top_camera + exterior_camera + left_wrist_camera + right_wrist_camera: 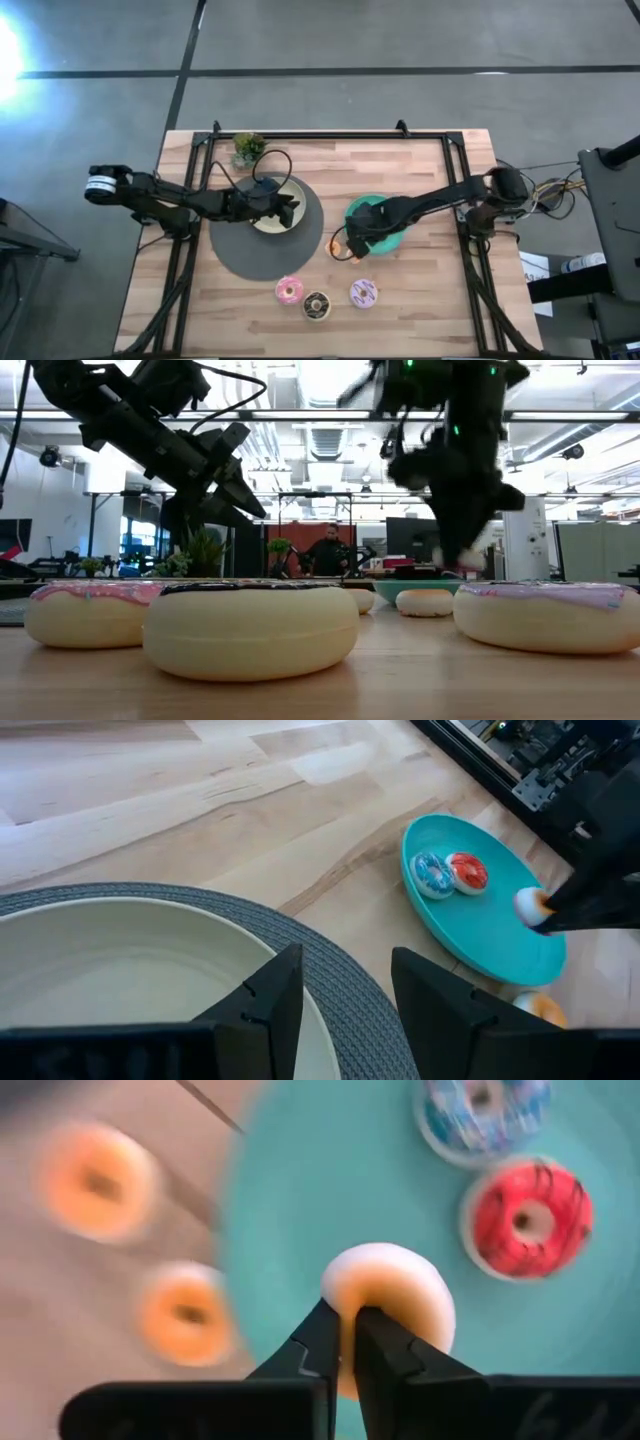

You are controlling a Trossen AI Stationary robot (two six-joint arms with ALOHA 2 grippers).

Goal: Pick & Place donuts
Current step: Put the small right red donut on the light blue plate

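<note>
Right wrist view: right end effector (345, 1342) is clenched on a mini orange donut (395, 1305), fingers pinching its rim, held over the teal plate (300, 1210). Just beyond the fingertips on that plate lie a red mini donut (527, 1220) and a blue-patterned one (483, 1105). Off the plate edge, beside the end effector, two more orange minis (185, 1315) rest on the worktop (420, 300).

Step in hand, by my reading: lifting the held mini off the teal plate, to pass it to the left end effector. Next move calls for carrying it over to the left end effector for it to grip, then releasing.

Left end effector (335, 1005) hovers released, fingers apart, over the beige plate (120, 960) on its grey mat (345, 975); waiting.

High view: pink (290, 291), chocolate (317, 305) and lilac (363, 293) donuts sit in a row on the worktop, well apart from both end effectors, untouched.
</note>
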